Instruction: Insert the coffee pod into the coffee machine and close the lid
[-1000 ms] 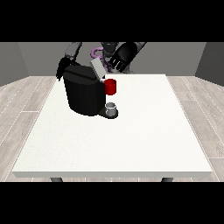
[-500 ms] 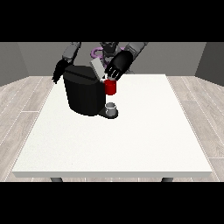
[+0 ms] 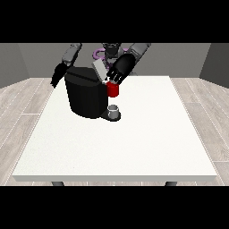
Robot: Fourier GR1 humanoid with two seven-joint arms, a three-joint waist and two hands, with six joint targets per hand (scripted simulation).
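The black coffee machine (image 3: 87, 96) stands on the table's far left part, with its grey lid (image 3: 99, 70) tilted up. A red round pod holder (image 3: 113, 90) juts from its front, above a small grey cup (image 3: 114, 110) on the base. The hand at the view's right (image 3: 120, 68) reaches down over the holder. Its fingers curl round a small pale thing, the coffee pod (image 3: 108, 81), which is mostly hidden and lies just above the holder's rim. The hand at the view's left (image 3: 58, 75) hangs behind the machine's left side with straight fingers, holding nothing.
The white table (image 3: 147, 143) stretches wide towards the camera and to the right of the machine. The robot's torso (image 3: 109, 50) stands behind the far edge. Wooden floor surrounds the table.
The hand at the view's right has come down and leftwards from above the machine to the red holder. The other hand has moved a little down and leftwards, and the raised lid has not moved.
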